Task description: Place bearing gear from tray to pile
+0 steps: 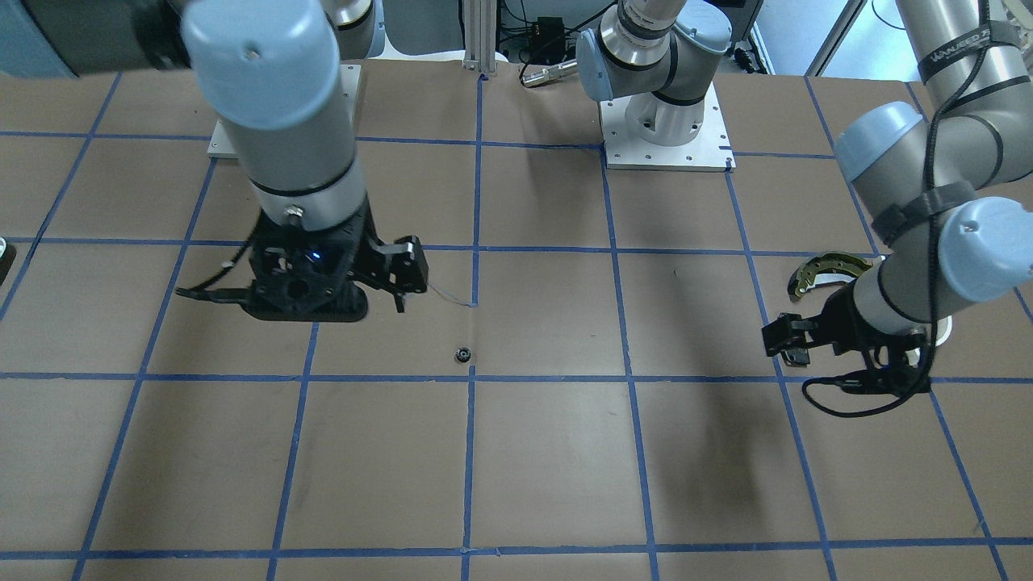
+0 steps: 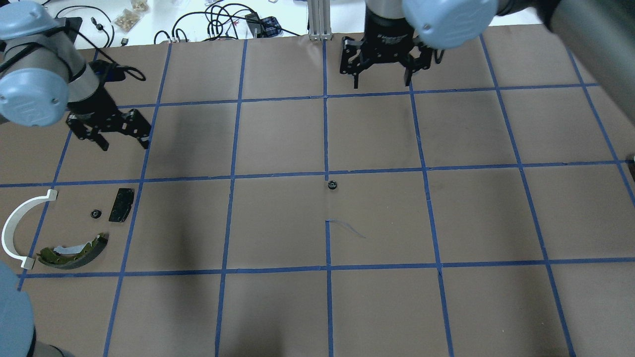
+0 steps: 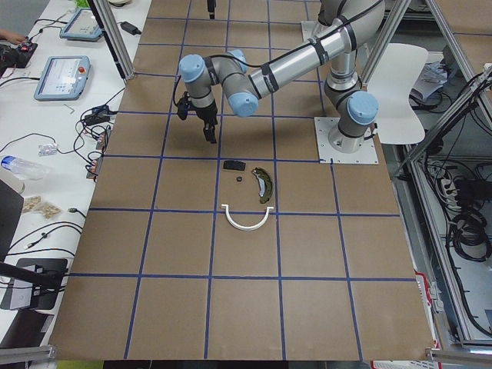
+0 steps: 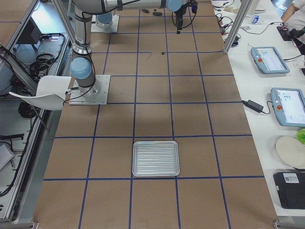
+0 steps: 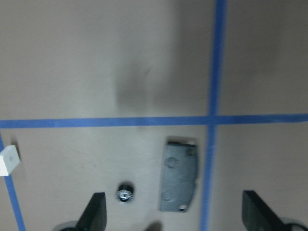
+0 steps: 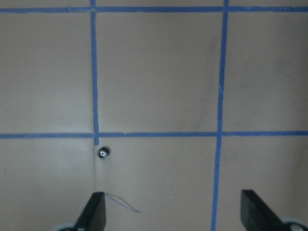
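One small dark bearing gear (image 2: 332,185) lies alone on the table's middle, by a blue tape crossing; it also shows in the right wrist view (image 6: 103,153). A second bearing gear (image 2: 95,213) lies in the pile at the left, between the dark grey pad (image 2: 121,204), the olive-gold brake shoe (image 2: 74,252) and the white arc (image 2: 15,225). My left gripper (image 2: 125,145) is open and empty, hovering just beyond the pile. My right gripper (image 2: 381,83) is open and empty, high over the far side, beyond the middle gear. The ribbed silver tray (image 4: 135,158) holds nothing.
The table is brown paper with a blue tape grid. The tray sits far toward the robot's right end. Cables and small parts (image 2: 218,20) lie beyond the table's far edge. The right arm's elbow (image 2: 446,20) hangs over the far centre.
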`<control>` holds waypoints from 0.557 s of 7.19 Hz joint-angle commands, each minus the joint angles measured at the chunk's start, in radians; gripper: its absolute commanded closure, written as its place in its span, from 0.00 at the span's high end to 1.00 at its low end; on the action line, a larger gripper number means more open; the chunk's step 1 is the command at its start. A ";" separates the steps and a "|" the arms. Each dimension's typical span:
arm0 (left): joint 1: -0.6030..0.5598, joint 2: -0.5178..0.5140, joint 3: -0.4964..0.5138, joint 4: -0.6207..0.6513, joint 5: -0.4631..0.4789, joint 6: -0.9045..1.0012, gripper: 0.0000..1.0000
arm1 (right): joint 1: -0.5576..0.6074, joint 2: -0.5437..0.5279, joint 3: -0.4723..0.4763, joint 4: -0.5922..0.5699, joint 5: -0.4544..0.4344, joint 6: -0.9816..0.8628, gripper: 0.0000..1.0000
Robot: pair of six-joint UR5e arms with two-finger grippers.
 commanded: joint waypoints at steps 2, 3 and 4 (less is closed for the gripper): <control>-0.287 -0.026 0.012 0.045 -0.091 -0.277 1.00 | -0.137 -0.184 0.135 0.141 -0.015 -0.185 0.78; -0.347 -0.046 -0.010 0.134 -0.140 -0.352 1.00 | -0.136 -0.224 0.259 -0.031 -0.012 -0.191 0.81; -0.396 -0.069 -0.028 0.191 -0.143 -0.401 1.00 | -0.150 -0.231 0.285 -0.230 -0.002 -0.199 1.00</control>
